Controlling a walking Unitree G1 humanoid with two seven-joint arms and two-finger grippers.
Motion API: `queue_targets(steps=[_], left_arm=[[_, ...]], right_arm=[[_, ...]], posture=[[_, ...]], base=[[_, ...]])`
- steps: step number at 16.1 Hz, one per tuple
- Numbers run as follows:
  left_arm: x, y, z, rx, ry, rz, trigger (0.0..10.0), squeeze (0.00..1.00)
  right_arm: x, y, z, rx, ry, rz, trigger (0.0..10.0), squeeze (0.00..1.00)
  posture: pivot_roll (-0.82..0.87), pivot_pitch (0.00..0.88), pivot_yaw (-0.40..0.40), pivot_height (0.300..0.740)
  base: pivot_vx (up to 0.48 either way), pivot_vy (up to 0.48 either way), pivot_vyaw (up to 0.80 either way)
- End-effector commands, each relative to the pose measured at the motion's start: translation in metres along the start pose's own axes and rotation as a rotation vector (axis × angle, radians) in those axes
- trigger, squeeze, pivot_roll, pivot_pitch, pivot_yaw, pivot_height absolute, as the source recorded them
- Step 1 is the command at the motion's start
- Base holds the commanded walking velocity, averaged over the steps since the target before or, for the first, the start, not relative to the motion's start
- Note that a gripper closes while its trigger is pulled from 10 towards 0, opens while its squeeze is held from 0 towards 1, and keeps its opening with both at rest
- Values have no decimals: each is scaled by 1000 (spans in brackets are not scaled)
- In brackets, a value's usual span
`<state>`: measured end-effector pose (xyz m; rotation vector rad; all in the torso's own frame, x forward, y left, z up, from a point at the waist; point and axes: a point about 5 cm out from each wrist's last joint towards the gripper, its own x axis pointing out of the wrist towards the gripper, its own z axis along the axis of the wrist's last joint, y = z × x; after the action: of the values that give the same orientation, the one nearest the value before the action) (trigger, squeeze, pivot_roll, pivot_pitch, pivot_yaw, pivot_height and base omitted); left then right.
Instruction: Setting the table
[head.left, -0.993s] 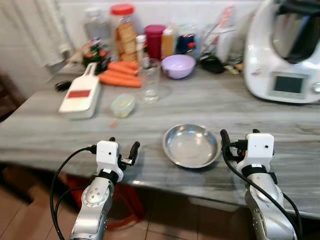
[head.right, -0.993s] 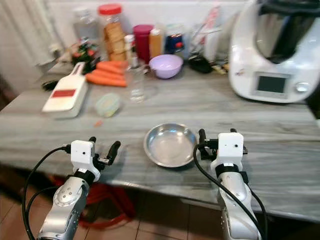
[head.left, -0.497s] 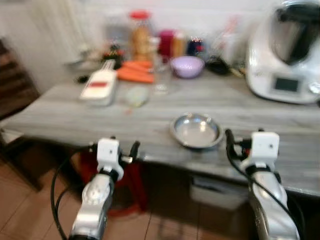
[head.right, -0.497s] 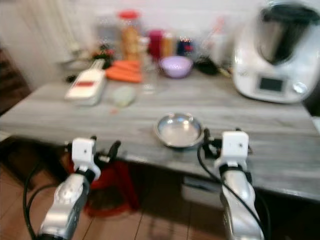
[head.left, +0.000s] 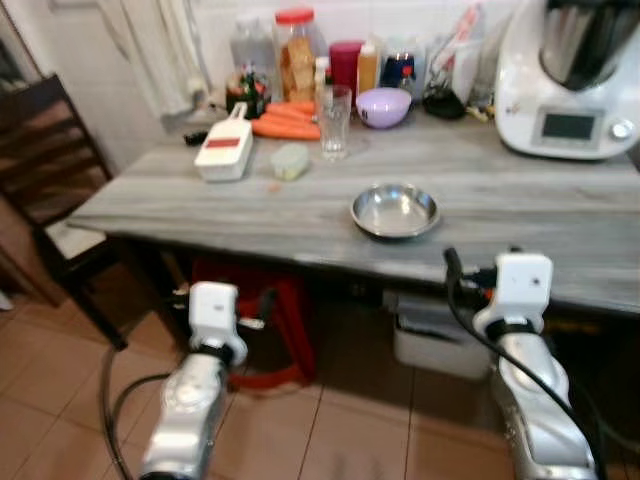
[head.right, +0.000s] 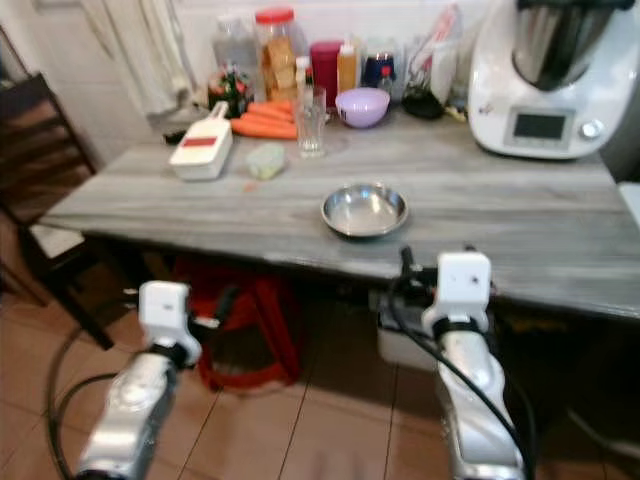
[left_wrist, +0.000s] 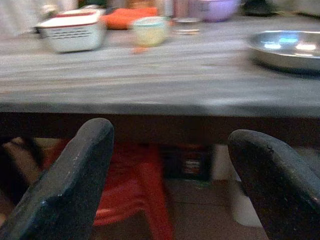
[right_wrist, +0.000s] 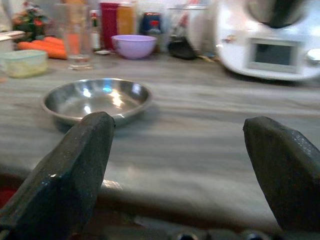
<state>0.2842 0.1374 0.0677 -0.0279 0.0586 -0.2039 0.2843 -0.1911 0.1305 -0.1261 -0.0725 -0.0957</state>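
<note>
Grey wood-grain table (head.left: 520, 215) with a steel bowl (head.left: 395, 209) near its front edge, a little right of centre, resting flat and apart from everything else. Far left on the table: white slicer (head.left: 224, 153), pale lidded tub (head.left: 291, 161) just beside it, carrots (head.left: 286, 121) behind, clear drinking glass (head.left: 334, 121) standing upright. Lilac bowl (head.left: 383, 106) farther back, next to a row of jars and bottles (head.left: 297, 62) against the wall. White kitchen machine (head.left: 572, 77) at the far right corner. Dark wooden chair (head.left: 48, 165) at the table's left end; red stool (head.left: 262, 320) underneath on the brown tiled floor (head.left: 330, 440).

Left claw (left_wrist: 172, 190) released, fingers spread wide, held in front of the table, about level with its edge, gripping nothing. Right claw (right_wrist: 182, 170) likewise released and wide, held a little above table height just short of the front edge, steel bowl directly beyond its left finger (right_wrist: 75, 170), not touching.
</note>
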Motion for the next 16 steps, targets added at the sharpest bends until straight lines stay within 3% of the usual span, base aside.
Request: queue_targets(steps=[1,11,16], left_arm=[[0,5,2,11,-6,9,10000,0],[3,2,3,5,-9,-12,10000,0],[3,7,6,-19,-41,-8,10000,0]], right_arm=[[1,3,3,11,-14,5,10000,0],[1,3,3,11,-12,-1,10000,0],[2,3,4,7,-15,3,10000,0]], posture=[[-144,0,72,740],[-157,0,82,740],[-156,0,74,740]], base=[[-307,0,0],[-291,0,0],[0,0,0]])
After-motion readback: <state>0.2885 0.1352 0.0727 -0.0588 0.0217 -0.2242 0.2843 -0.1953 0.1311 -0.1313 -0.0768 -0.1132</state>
